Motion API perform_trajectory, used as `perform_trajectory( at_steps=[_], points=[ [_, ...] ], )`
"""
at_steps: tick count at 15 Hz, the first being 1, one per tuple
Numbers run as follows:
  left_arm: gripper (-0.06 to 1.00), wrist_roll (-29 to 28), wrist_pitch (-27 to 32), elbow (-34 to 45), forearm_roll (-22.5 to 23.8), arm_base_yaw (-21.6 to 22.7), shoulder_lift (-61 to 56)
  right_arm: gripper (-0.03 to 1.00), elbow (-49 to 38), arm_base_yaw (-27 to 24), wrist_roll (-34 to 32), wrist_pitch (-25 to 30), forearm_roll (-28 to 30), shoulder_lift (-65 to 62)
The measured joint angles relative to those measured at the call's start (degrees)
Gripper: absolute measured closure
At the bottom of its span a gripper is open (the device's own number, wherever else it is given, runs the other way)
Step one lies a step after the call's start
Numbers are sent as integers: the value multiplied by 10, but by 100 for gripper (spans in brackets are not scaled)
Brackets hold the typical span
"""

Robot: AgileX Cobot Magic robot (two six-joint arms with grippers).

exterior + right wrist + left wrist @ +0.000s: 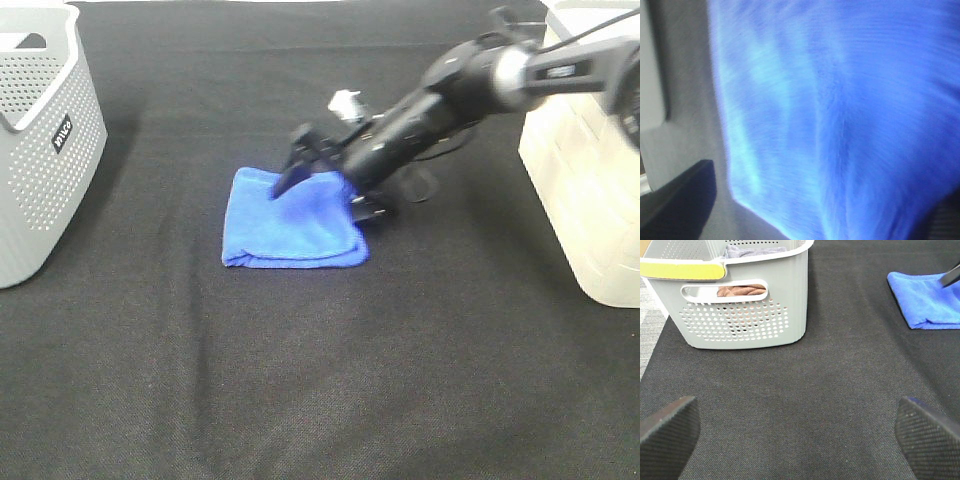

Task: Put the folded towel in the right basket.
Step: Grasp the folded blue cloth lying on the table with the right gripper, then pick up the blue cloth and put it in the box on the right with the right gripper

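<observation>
Open black tabletop [330,380] lies between the grey perforated basket [40,150] at left and the cream basket [590,180] at right; the right arm [450,90] crosses the far middle.

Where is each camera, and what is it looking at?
Exterior high: up high, facing down at the blue towel, grey basket, white basket; right hand shows.
Left wrist: on left arm, facing the grey basket past the open left hand.
Right wrist: on right arm, close over the towel; one finger shows.
All three see the towel.

The gray basket [40,170] has a small black tag [62,132] with white letters, too tiny to read. It is far from the right pincer [328,195].
</observation>
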State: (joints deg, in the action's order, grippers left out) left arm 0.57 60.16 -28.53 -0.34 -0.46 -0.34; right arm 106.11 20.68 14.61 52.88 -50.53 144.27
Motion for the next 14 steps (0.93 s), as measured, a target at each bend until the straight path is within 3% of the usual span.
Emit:
perform_trajectory(
  at_steps=[1,4,5,7,10,12,14],
  points=[
    [-4,0,0,0,0,0,0,12,0,26,13,-19,-3,3],
    [-4,0,0,0,0,0,0,51,0,40,13,-41,7,9],
    [-4,0,0,0,0,0,0,51,0,40,13,-41,7,9],
    [-4,0,0,0,0,0,0,77,-1,40,13,-43,22,8],
    [-4,0,0,0,0,0,0,77,-9,45,13,-37,89,-23],
    [-4,0,0,0,0,0,0,77,-18,46,13,26,156,-84],
    [-4,0,0,0,0,0,0,77,-18,46,13,43,164,-116]
  ],
)
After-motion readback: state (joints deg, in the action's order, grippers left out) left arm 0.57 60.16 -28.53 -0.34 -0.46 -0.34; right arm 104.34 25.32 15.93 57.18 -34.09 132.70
